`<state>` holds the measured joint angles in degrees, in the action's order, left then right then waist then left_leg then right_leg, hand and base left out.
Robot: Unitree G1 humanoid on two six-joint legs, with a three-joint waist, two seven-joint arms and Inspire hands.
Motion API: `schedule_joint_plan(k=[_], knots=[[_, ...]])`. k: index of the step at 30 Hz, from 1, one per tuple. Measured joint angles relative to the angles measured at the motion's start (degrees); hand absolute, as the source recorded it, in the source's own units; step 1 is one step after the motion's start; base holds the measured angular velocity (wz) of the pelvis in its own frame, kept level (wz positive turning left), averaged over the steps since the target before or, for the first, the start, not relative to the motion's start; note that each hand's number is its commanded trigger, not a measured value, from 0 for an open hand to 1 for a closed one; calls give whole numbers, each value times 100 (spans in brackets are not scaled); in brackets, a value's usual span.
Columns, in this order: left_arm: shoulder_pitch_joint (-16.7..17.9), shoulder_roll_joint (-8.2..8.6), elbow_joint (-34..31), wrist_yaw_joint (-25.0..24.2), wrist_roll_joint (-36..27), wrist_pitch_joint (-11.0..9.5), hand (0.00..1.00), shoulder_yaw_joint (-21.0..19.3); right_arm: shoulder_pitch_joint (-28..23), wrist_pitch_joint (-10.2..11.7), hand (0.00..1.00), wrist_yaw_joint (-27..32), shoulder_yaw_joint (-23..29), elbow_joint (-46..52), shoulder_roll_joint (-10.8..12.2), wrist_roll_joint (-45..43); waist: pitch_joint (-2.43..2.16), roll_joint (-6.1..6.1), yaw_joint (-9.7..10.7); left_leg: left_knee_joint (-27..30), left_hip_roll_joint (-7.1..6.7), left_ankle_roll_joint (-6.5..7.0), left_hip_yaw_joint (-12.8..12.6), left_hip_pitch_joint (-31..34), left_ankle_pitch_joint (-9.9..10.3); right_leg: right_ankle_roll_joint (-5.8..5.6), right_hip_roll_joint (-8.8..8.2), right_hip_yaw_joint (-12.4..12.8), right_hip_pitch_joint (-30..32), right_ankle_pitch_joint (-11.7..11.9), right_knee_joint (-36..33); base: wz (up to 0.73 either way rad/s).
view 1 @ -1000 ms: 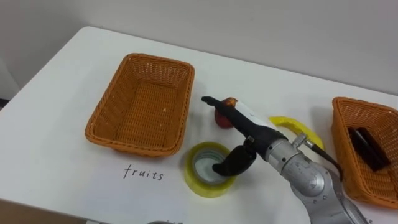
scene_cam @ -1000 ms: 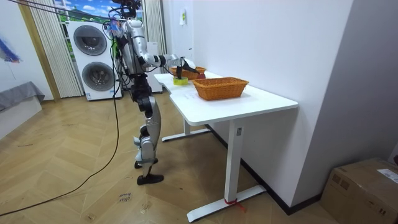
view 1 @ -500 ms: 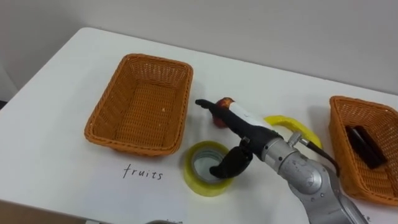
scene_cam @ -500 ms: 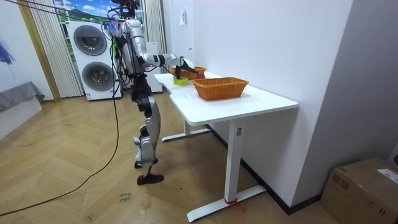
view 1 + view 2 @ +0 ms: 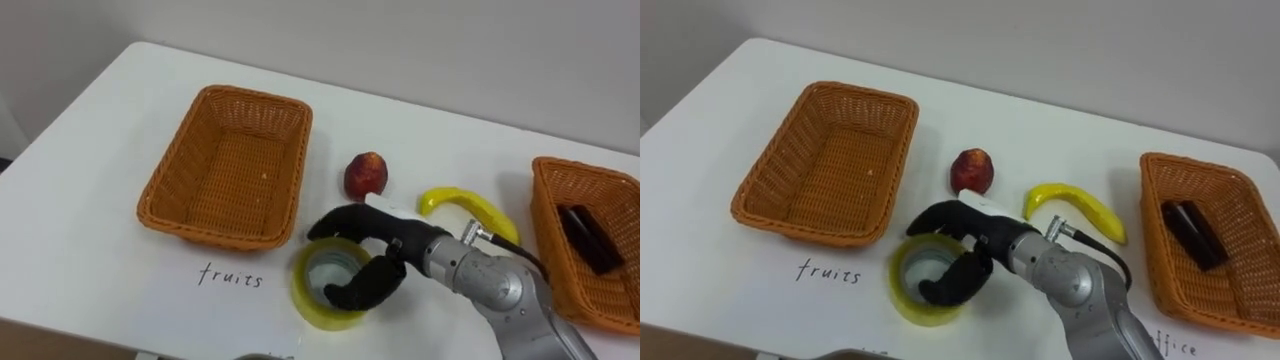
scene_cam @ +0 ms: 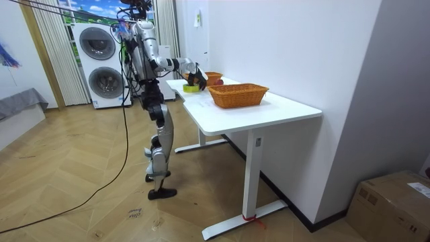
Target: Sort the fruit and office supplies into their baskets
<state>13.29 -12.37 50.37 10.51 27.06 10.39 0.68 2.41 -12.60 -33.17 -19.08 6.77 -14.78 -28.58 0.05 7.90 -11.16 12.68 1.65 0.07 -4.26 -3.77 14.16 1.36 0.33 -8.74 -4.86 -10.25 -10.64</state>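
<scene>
A yellow tape roll (image 5: 306, 300) lies flat on the white table (image 5: 90, 250) in front of the wicker fruit basket (image 5: 160, 190). My right hand (image 5: 398, 243) comes in from the lower right. Its fingers curl over the roll's far rim and its thumb (image 5: 358, 288) presses down at the roll's right side. A red peach (image 5: 366, 174) and a yellow banana (image 5: 472, 205) lie just behind the hand. The wicker office basket (image 5: 545, 232) at the right holds a black oblong item (image 5: 592, 238). In the room view I stand at the table's long side.
The word "fruits" (image 5: 231, 277) is handwritten on the table in front of the fruit basket, which holds no fruit. The table's near edge runs close below the roll. In the room view, washing machines (image 6: 101, 64) stand behind me.
My right hand has drawn back from the peach and dropped onto the tape roll. Its fingers, straight before, now curl over the roll's rim.
</scene>
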Motion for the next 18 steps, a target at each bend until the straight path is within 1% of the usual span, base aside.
schedule_joint_plan(k=[3, 18], knots=[[3, -20, 40, -10, -2, -1, 0, 4, 19, -1, 100, -70, -14, -34, -2, -126, 14, 31, -38, 0, -3, 2, 8, 5, 1, 0, -2, -16, -1, 0, 0, 4], [-142, -22, 252, -23, -46, -5, 0, 199, 24, 3, 100, -109, -69, -117, -1, 118, 19, 8, -23, 0, 2, 2, -14, 1, 1, 0, 2, 6, -1, 0, 4, 0]])
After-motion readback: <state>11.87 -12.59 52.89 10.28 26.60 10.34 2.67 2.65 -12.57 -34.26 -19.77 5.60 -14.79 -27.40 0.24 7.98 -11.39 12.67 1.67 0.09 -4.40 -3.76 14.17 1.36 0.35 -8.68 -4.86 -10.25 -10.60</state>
